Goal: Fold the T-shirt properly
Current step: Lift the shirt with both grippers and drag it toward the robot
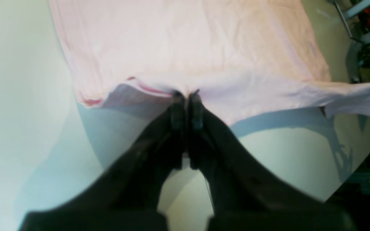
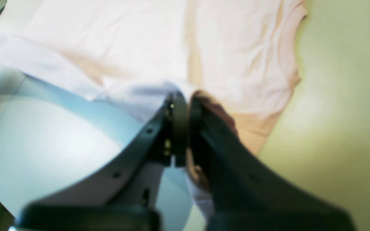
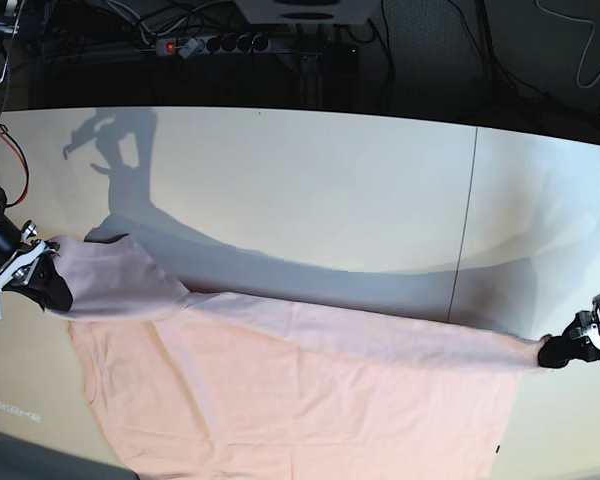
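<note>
Midway, by the look of it: your left gripper [image 3: 558,352] and right gripper [image 3: 48,282] each pinch the pink T-shirt [image 3: 310,400], its far edge lifted taut above the white table [image 3: 330,190]; the fold itself remains to be laid.

Black left tool [image 1: 187,96], black right tool [image 2: 185,99] with small screws, white wrist bracket [image 3: 10,272]

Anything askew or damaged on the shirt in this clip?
No damage shows. The T-shirt hangs uneven: the right pincer holds its corner higher than the left pincer, so the lifted edge slants across the table.
</note>
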Robot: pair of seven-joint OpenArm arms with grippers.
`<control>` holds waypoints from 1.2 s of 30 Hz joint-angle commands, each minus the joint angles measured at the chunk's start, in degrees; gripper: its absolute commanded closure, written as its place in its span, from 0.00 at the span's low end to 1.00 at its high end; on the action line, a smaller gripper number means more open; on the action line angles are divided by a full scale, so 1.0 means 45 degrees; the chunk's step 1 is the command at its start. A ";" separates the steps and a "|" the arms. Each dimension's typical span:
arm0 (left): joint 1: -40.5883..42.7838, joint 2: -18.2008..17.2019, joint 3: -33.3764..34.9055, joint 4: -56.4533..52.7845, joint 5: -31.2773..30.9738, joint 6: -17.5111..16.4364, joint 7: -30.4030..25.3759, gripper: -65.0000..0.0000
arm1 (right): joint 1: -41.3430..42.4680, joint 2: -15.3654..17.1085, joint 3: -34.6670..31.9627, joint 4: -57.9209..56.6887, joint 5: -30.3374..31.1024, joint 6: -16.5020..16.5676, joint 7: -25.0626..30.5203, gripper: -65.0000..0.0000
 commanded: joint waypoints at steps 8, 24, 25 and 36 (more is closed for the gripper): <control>-0.0403 -0.0515 -0.0131 0.0146 -0.0432 -0.0304 -0.0277 1.00 | 0.0316 0.0661 0.0151 0.0155 0.0194 0.0563 0.0335 1.00; -0.1622 0.0554 -0.0112 -0.1132 0.2579 -0.0304 -0.2701 1.00 | 0.3361 0.0699 -0.1214 -0.1865 -0.0559 0.0568 0.0554 1.00; -0.1851 0.0738 -0.0073 -0.1511 0.2832 -0.0304 -0.2909 1.00 | 0.3784 0.0699 -0.1705 -0.2229 -0.0695 0.0568 0.0602 1.00; -0.3614 0.1515 0.1331 -0.4381 0.5945 -0.0304 -0.5741 1.00 | 0.7635 0.0617 -0.5455 -0.5586 -0.1768 0.0559 0.0952 1.00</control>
